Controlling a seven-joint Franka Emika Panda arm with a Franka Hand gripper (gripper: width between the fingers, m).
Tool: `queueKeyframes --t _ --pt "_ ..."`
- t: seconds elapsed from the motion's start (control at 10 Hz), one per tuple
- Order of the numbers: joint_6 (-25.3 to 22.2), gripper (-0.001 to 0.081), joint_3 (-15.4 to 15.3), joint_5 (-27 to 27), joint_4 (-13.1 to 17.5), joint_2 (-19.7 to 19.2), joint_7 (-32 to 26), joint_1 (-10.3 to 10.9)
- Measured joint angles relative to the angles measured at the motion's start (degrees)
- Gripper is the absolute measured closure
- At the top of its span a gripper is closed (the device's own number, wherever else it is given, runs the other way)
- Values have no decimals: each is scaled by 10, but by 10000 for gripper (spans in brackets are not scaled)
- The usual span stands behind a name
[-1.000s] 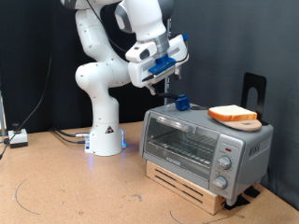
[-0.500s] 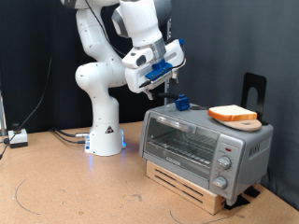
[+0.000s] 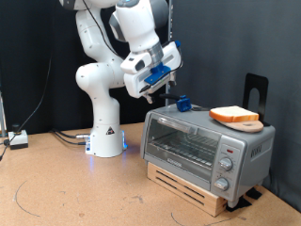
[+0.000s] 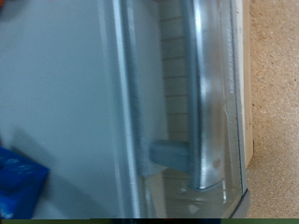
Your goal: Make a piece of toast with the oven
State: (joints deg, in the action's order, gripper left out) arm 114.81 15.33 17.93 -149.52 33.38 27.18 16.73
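Gripper (image 3: 166, 93) is above oven (image 3: 207, 143).

Room and surroundings: a plain workspace with a dark back wall (image 3: 245, 38) and a brown, cork-like floor surface (image 3: 66, 184).

The wall is black and dark grey, evenly lit and unmarked, with no strong shadows on it. The brown surface is speckled and carries faint curved dark lines at the exterior view's lower left. Black cables (image 3: 33, 104) hang down along the exterior view's left edge and reach a small white box (image 3: 17, 139) lying on the surface there. A slatted wooden pallet (image 3: 188, 185) rests on the surface toward the exterior view's right. An upright black bracket (image 3: 256, 94) stands at the right, against the wall. The wrist view shows the same speckled tan surface (image 4: 276, 93).
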Motion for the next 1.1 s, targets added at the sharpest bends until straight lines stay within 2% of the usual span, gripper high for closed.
queueKeyframes --t 0.3,0.6,0.9,1.1 --pt "53 -1 2 -10 -51 -5 -19 -11" --pt "93 -1 1 -16 -84 -21 -20 -12" --pt "133 -1 0 -26 -102 -46 -20 -13" --pt "149 -1 2 -33 -99 -58 -20 -24"
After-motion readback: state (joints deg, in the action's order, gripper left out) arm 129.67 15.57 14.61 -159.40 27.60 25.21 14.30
